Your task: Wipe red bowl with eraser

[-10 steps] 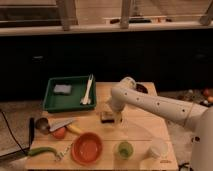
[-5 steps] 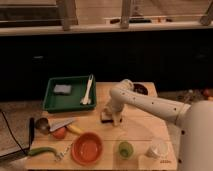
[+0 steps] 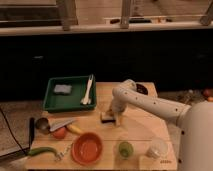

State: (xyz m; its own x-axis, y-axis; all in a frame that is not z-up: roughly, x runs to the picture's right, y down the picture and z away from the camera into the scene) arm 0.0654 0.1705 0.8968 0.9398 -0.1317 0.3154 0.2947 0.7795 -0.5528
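The red bowl (image 3: 87,148) sits near the front edge of the wooden table (image 3: 145,130), left of centre. The eraser (image 3: 106,116), a small block with a dark base, lies on the table middle, behind and slightly right of the bowl. My gripper (image 3: 115,118) is down at the eraser's right end, touching or almost touching it. The white arm reaches in from the right.
A green tray (image 3: 50,102) at the back left holds a flat grey pad (image 3: 62,89) and a white utensil (image 3: 88,90). A dark brown bowl (image 3: 142,89) is at the back right. A green cup (image 3: 125,148) and a white cup (image 3: 156,148) stand at the front. A knife (image 3: 62,124), fruit (image 3: 60,133) and a green chili (image 3: 42,151) lie at the left.
My gripper has moved down to the eraser's right end. The eraser and the bowl have stayed in place.
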